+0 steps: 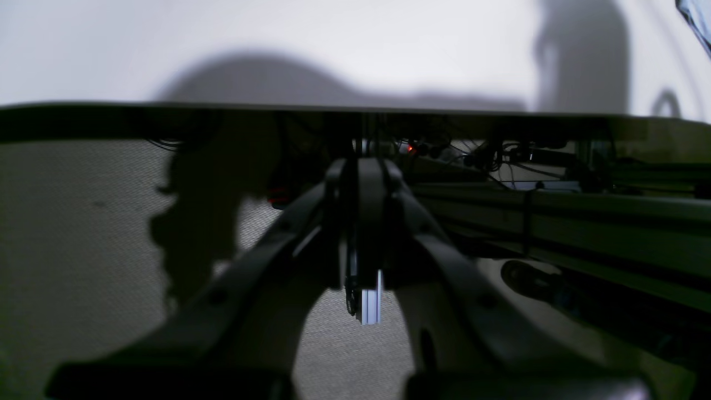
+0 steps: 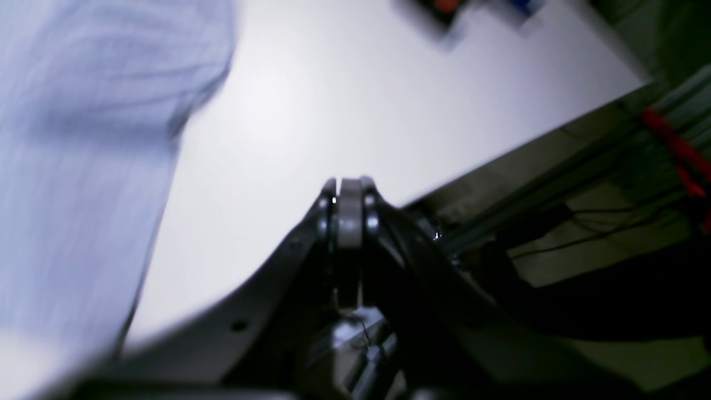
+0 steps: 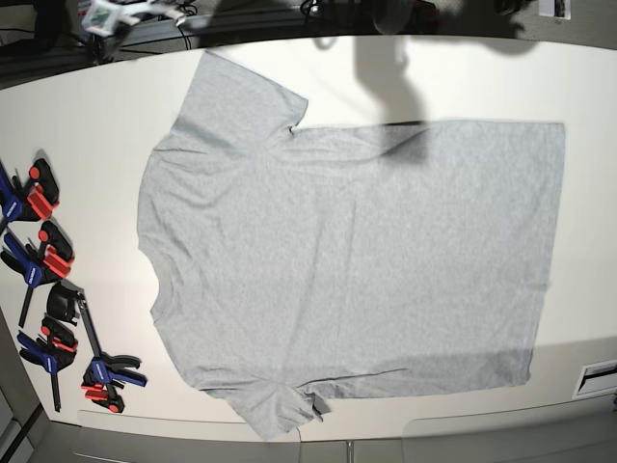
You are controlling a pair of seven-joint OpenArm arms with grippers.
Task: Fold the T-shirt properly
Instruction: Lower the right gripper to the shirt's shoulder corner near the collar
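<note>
One white flat table [image 3: 96, 125], filling the base view. One light heather-grey short-sleeved cotton T-shirt [image 3: 347, 260], spread flat at table centre, plain side up, collar toward 9 o'clock, hem toward 3 o'clock, sleeves at 12 and 6. Four red-and-blue bar clamps [image 3: 43, 256], grouped at 9 o'clock beside the collar. Two dark grippers: left gripper [image 1: 364, 178] pressed together, empty; right gripper [image 2: 349, 194] pressed together, empty, beside the cloth.
</note>
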